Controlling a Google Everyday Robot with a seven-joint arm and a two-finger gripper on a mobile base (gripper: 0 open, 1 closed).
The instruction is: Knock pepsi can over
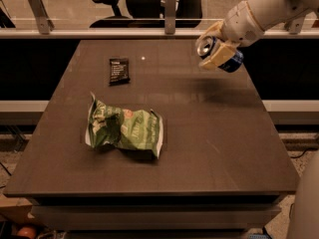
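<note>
The pepsi can [230, 62] is dark blue with a silver top. It is tilted on its side in the air above the far right part of the dark table [199, 133], silver top facing left. My gripper [213, 55] is shut on it, its cream fingers [215, 61] wrapped around the can's upper half. The white arm reaches in from the top right corner.
A crumpled green snack bag [124, 128] lies left of the table's middle. A small flat black packet [119, 70] lies at the far left. A railing and office chairs stand behind the table. The robot's white body [306, 203] shows at the bottom right.
</note>
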